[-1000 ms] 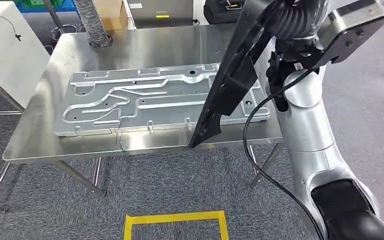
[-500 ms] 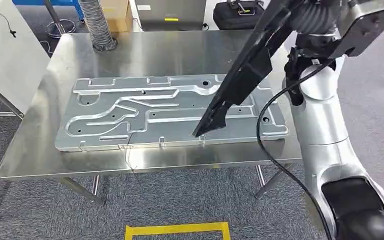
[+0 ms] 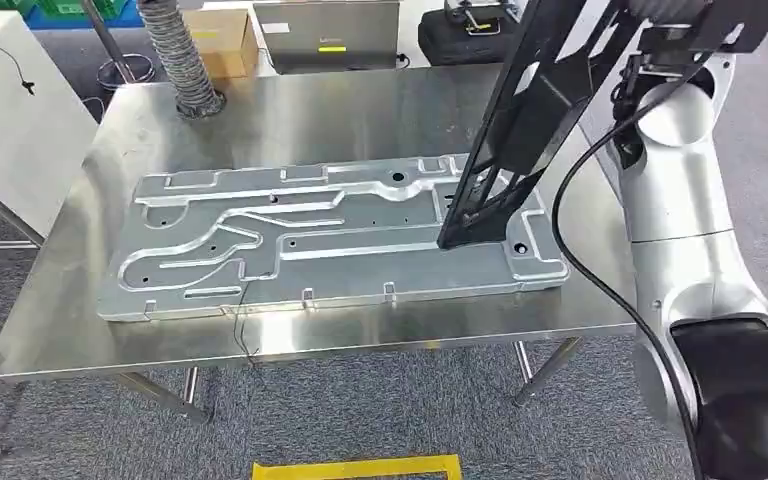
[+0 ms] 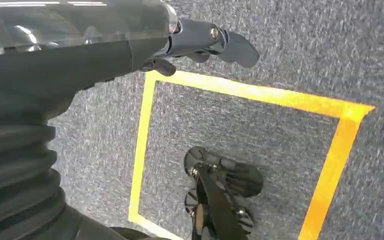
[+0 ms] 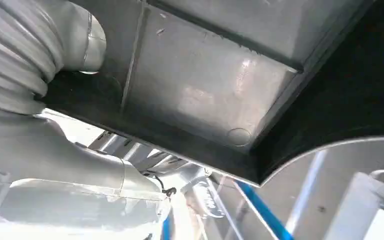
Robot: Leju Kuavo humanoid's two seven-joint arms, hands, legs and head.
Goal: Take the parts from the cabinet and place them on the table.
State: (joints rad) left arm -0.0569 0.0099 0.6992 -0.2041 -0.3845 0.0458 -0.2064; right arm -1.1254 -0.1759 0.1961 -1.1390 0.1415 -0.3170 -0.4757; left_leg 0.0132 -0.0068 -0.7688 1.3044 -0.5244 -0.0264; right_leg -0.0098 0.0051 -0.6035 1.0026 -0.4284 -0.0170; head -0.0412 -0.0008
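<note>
You are looking down from the robot's head at a steel desk (image 3: 80, 330) on grey carpet. A large flat metal plate (image 3: 330, 240) with raised channels and small holes lies along the middle of the desk, all of it on the desk top.

Over the right end of the plate, a long black part (image 3: 520, 120) hangs steeply tilted. Its lower tip sits low over the plate's right end, and you cannot tell whether the two touch. The upper end of the part rises toward the robot's raised right arm (image 3: 680, 200), which comes in beside the plate's right end. In the right wrist view the right hand (image 5: 55, 150) shows as a pale grey cover pressed close beside the dark underside of the part; the fingers are hidden, so you cannot tell whether they are closed around it.

In the left wrist view the left hand (image 4: 200, 42) hangs over the carpet above a square of yellow tape (image 4: 330, 107). It holds nothing, and its dark fingers (image 4: 237, 47) are stretched out.

Beyond the plate, at the far edge of the desk, a ribbed grey hose (image 3: 180, 60) stands on the desk top. Behind the hose sits a cardboard box (image 3: 222, 40), with a grey case (image 3: 325, 35) next to it.
</note>
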